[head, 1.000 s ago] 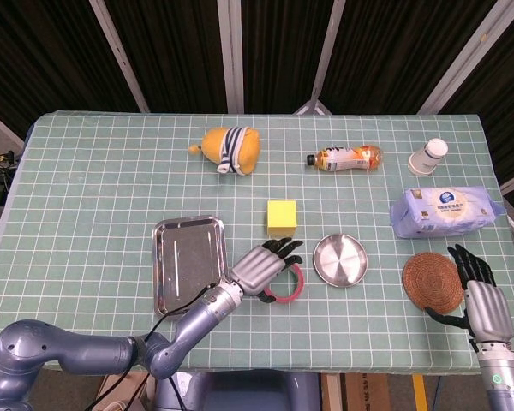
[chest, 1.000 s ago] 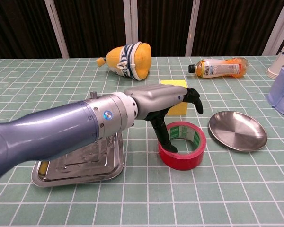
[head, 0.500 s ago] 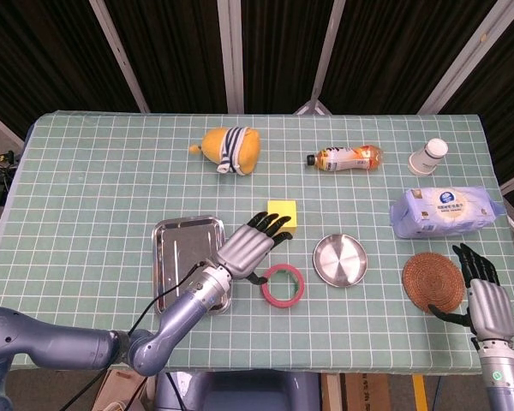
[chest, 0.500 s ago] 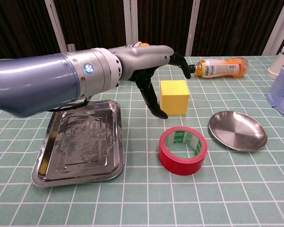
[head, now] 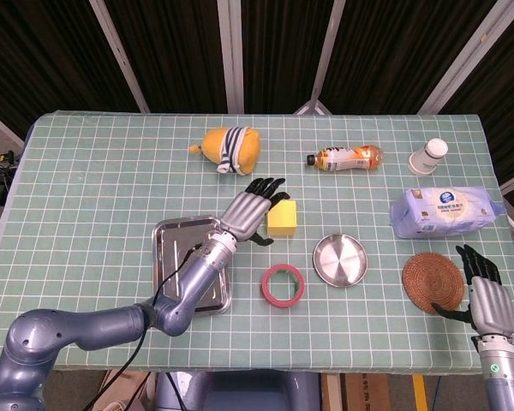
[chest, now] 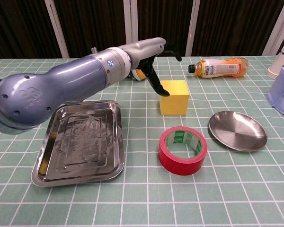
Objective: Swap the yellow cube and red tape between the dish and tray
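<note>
- Head view, nearest edge: the right hand (head: 482,295) hangs idle by a woven coaster (head: 433,281), fingers loosely apart, holding nothing
- Next come the red tape (head: 282,283), flat on the cloth between the tray (head: 167,257) and the dish (head: 340,259), both bare
- Just beyond, the left hand (head: 250,211) hovers with fingers spread and empty, fingertips at the yellow cube (head: 283,217), thumb low beside its near-left face
- Judgement: the cube grasp is in hand; lower squarely, close on opposite faces, then lift straight
- Farther back lie a plush toy (head: 227,149), bottle (head: 347,157), paper cup (head: 429,157) and wipes pack (head: 445,211)
- Green checked cloth (head: 94,180) covers the table; dark panels stand behind
</note>
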Tool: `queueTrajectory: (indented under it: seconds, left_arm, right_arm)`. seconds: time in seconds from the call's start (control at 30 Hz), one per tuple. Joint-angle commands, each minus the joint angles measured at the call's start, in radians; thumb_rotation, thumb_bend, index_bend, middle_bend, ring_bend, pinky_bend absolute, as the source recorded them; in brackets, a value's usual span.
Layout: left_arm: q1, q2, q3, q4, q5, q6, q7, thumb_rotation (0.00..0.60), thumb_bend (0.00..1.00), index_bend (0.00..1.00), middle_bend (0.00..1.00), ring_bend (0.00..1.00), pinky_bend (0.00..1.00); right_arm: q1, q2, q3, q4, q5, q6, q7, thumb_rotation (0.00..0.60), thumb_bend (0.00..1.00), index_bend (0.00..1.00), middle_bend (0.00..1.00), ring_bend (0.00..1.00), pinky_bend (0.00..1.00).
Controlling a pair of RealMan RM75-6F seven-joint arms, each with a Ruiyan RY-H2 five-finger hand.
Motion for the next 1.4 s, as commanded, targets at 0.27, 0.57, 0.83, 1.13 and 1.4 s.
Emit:
queueTrajectory:
  seconds: [0.27, 0.57, 0.83, 1.13, 1.4]
  left_arm:
    - [-0.089, -0.17, -0.006, 0.333, 0.112, -0.103, -0.245, 0.6, 0.0, 0.2, 0.0, 0.0, 0.02]
    - [-0.119, -0.272, 0.007, 0.516, 0.167, -0.141, -0.398, 0.6, 0.05, 0.19, 0.0, 0.0, 0.08]
    - [-0.139, -0.332, 0.025, 0.625, 0.225, -0.108, -0.47, 0.6, 0.38, 0.28, 0.21, 0.15, 0.31]
    - [-0.14, -0.356, 0.027, 0.686, 0.287, 0.043, -0.54, 0.6, 0.57, 0.37, 0.38, 0.3, 0.43]
    - [-0.042, -0.189, 0.05, 0.426, 0.326, 0.148, -0.56, 0.6, 0.53, 0.36, 0.35, 0.29, 0.4]
  right_arm:
    - [0.001, -0.01, 0.006, 0.012, 0.01, 0.009, -0.033, 0.6, 0.03, 0.0, 0.0, 0.0, 0.0]
    - [0.0, -0.011, 0.006, 0.01, 0.011, 0.009, -0.044, 0.6, 0.03, 0.0, 0.0, 0.0, 0.0]
    - [-0.009, -0.009, 0.008, -0.001, 0.005, 0.03, -0.049, 0.6, 0.03, 0.0, 0.0, 0.0, 0.0]
    - [-0.011, -0.009, 0.007, -0.002, 0.0, 0.028, -0.043, 0.6, 0.03, 0.0, 0.0, 0.0, 0.0]
    - [-0.009, -0.007, 0.005, -0.007, -0.002, 0.019, -0.037, 0.6, 0.03, 0.0, 0.0, 0.0, 0.0]
